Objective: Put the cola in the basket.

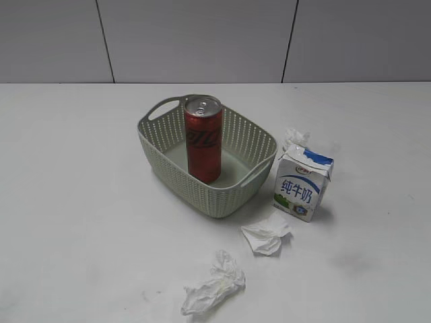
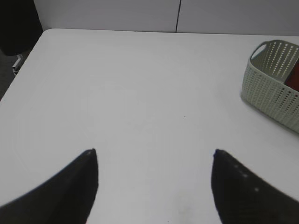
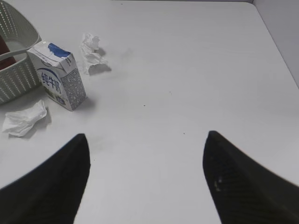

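Cola upright inside basket | milk carton just beside right rim | left gripper, right gripper spread wide, grasping nothing, over bare table

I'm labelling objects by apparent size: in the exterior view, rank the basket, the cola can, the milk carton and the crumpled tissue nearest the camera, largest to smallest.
1. basket
2. cola can
3. milk carton
4. front tissue
The carton and the tissue look close in size, and the tissue lies nearer the camera, so their order is unsure.
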